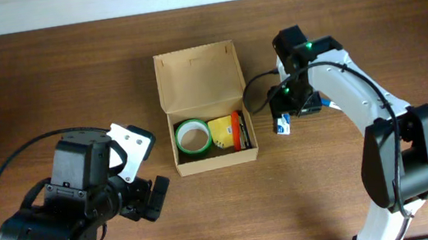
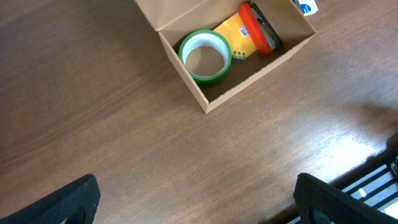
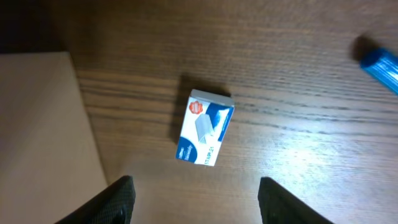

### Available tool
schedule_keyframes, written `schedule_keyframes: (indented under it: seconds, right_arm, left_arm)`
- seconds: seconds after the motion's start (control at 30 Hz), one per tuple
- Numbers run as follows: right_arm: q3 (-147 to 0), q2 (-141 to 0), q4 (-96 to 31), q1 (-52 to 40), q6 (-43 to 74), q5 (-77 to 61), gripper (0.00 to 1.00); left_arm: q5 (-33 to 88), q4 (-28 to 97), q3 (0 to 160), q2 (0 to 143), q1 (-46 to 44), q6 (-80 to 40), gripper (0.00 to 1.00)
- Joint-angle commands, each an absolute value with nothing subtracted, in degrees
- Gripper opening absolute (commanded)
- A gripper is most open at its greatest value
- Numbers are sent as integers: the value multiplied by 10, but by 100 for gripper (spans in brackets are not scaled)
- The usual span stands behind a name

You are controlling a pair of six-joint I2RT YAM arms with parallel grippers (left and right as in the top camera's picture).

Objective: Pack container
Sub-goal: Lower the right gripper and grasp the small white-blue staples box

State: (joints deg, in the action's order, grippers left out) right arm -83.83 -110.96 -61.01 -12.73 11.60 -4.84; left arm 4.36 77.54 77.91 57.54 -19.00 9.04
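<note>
**Tight squeeze beside the cardboard wall**

The container (image 1: 200, 109) sits open at mid-frame overhead, its flap folded back. The right gripper (image 3: 202, 199) hovers with jaws partly spread and empty over the staple box (image 3: 205, 135), just right of the container. That box lies skewed, so a pinch may twist it, or a finger may clip the wall. The left gripper (image 2: 196, 202) gapes wide, holding nothing. Count: one container, two grippers, one green tape roll (image 1: 192, 135), one yellow item (image 1: 222, 130), one red item (image 1: 237, 129), one staple box.

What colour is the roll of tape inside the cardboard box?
Green, with a whitish core. The tape roll shows best in the left wrist view.
</note>
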Motion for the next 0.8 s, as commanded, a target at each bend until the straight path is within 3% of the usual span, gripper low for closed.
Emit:
schedule_keyframes:
  seconds: [0.0,0.77]
  right_arm:
    - [-808,-1109,-585,-124,112,-59,65]
    - [-746,-1109,-471,-131,219,-28,64]
  left_arm:
    - [52,774,789,575,-191,100,100]
    - [52,774,789,575,-191,100,100]
